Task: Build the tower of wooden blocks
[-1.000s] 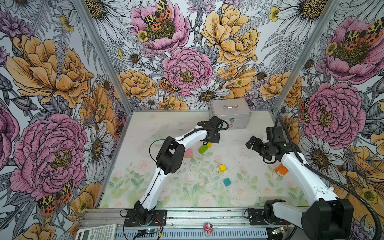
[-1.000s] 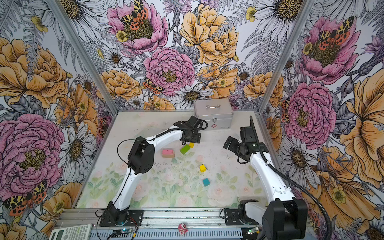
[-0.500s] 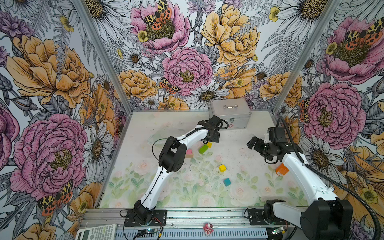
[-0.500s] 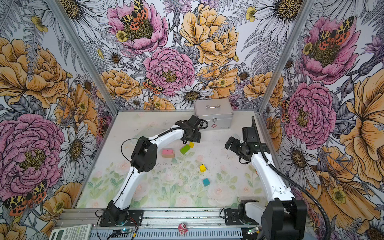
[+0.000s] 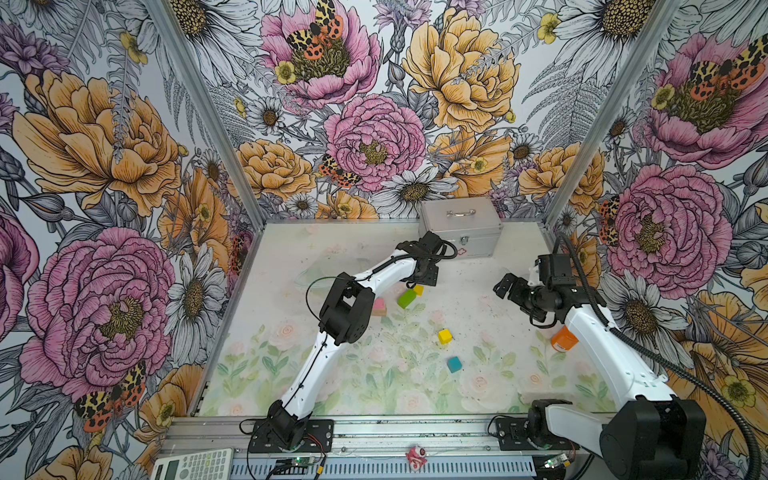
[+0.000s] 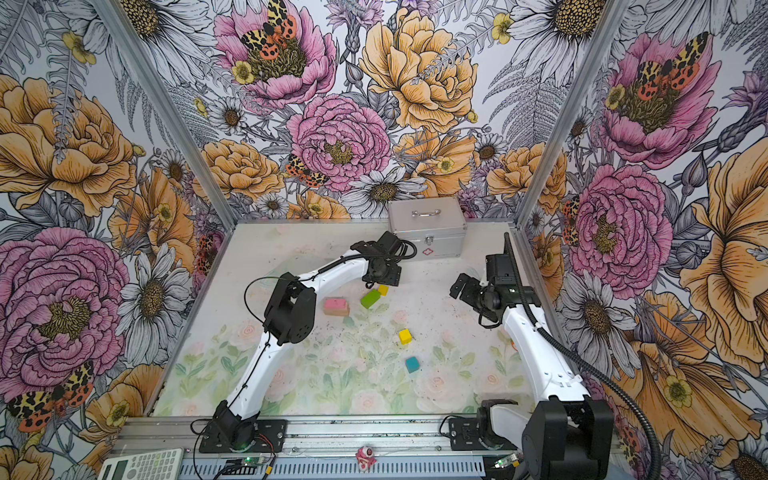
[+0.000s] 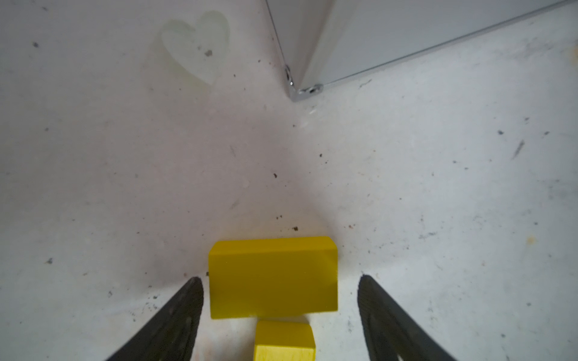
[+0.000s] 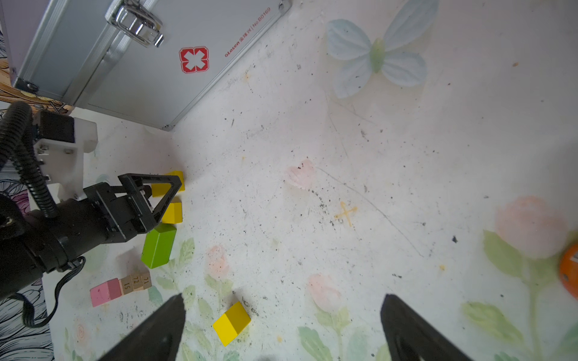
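My left jaws are down at the table (image 7: 125, 156) near a front corner of the case (image 5: 461, 226). They stand open astride the yellow slab (image 7: 273, 281): one finger (image 7: 178, 312) looks nearly against the slab's side and the opposite finger (image 7: 391, 318) is clear of it with a gap showing, so nothing is gripped. A yellow cube (image 7: 284, 339) sits just beside the slab, nearer my wrist camera. The green bar (image 5: 406, 298) lies just beside that cube, and I cannot tell whether they touch.

The tower is low so far: the pink slab (image 6: 336, 303) lies flat on the tan bars (image 8: 136, 281). It sits left of the green bar in both top views, and the left arm's elbow (image 5: 345, 309) covers part of it in a top view.

My right jaws hang over the right side of the table, spread wide with nothing between them. In the right wrist view their fingers (image 8: 156, 331) frame the other yellow cube (image 8: 231, 322), which lies loose on the table, apart from them. The teal cube (image 5: 454, 364) lies near it, toward the front rail. An orange thing (image 5: 564, 338) shows beside the right arm, too hidden for me to tell what it is.
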Robot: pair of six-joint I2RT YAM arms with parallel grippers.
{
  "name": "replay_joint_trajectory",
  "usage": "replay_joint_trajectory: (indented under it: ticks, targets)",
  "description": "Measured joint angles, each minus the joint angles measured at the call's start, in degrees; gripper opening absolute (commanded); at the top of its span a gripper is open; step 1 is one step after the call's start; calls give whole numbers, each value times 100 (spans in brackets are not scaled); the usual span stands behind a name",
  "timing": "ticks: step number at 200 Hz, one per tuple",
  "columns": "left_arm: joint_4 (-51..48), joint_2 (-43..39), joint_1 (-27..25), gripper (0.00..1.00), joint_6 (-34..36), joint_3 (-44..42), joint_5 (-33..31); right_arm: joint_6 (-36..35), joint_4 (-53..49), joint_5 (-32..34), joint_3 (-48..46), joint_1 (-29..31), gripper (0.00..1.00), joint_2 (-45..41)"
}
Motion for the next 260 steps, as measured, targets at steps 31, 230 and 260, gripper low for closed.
replay_joint_trajectory:
  ticks: [31, 230, 260]
  targets:
    - [0, 0, 2, 78, 22, 0, 4, 0, -2, -57, 0, 0, 100, 0]
    - [0, 7, 20, 81, 142, 0, 15, -142, 4, -225, -92, 0, 100, 0]
    - [-11, 9, 24, 80, 146, 9, 17, -151, 4, -227, -92, 0, 100, 0]
